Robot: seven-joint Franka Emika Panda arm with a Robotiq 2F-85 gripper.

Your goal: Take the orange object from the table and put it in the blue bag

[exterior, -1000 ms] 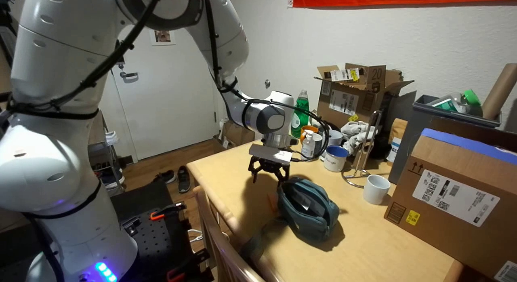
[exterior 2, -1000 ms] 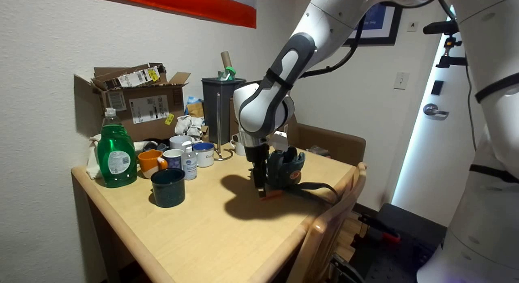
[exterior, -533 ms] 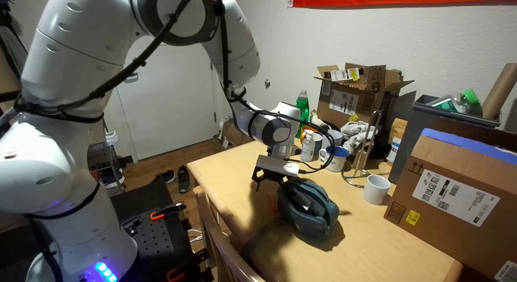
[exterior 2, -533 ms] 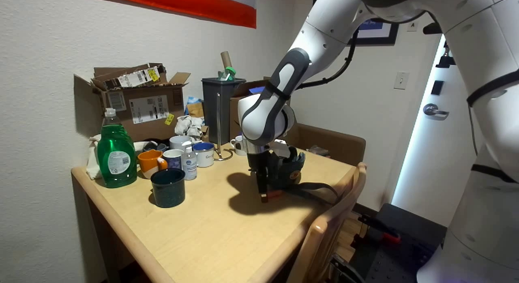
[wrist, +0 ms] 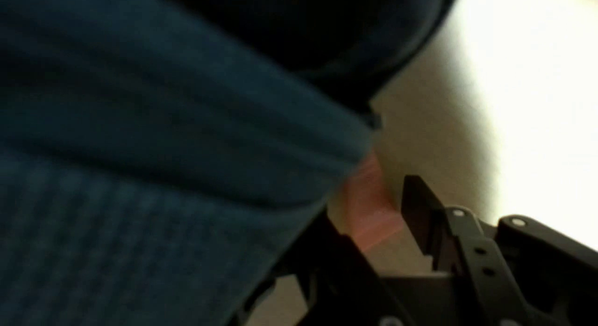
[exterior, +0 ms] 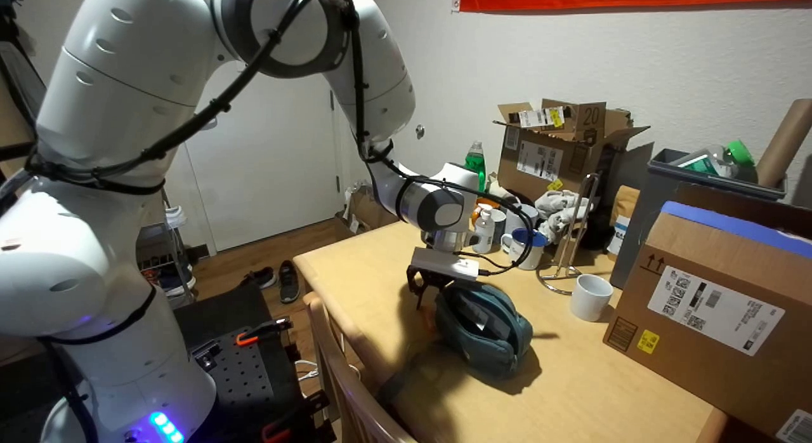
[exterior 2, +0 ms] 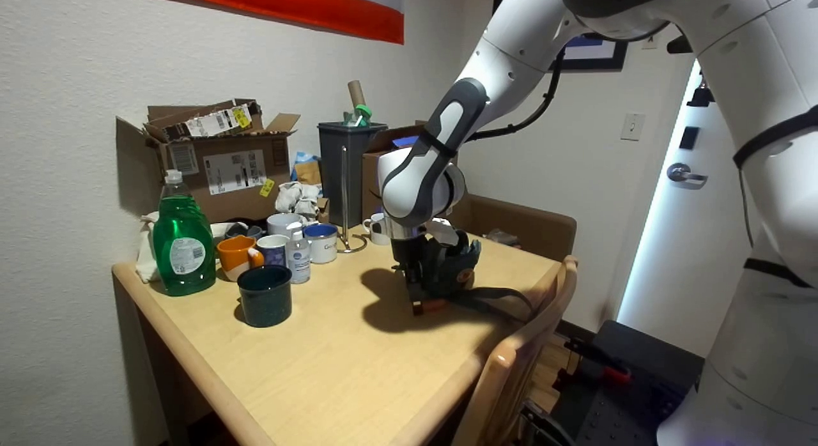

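The orange object [wrist: 371,209] is a flat strip lying on the table [exterior: 571,386] beside the blue bag [exterior: 485,329]. In the wrist view it lies between the fingers of my gripper [wrist: 370,200], which still stand apart. A thin strip of tabletop shows between the object and the left finger, while its near corner comes close to the right finger [wrist: 420,209]. The bag's fabric [wrist: 117,176] covers the object's far end and much of that view. In both exterior views the gripper points down by the bag; the object [exterior 2: 436,305] pokes out past a fingertip. The bag's top gapes unzipped.
A dark strap [exterior 2: 492,296] trails from the bag to the table edge near a wooden chair [exterior 2: 511,369]. A dark mug [exterior 2: 265,296], several other mugs and a green bottle [exterior 2: 185,241] stand behind. A white cup [exterior: 591,297] and large cardboard box [exterior: 710,310] are past the bag.
My gripper has come down and moved closer against the bag, over the orange object. Its visible finger has drawn in a little. The bag and object have stayed in place.
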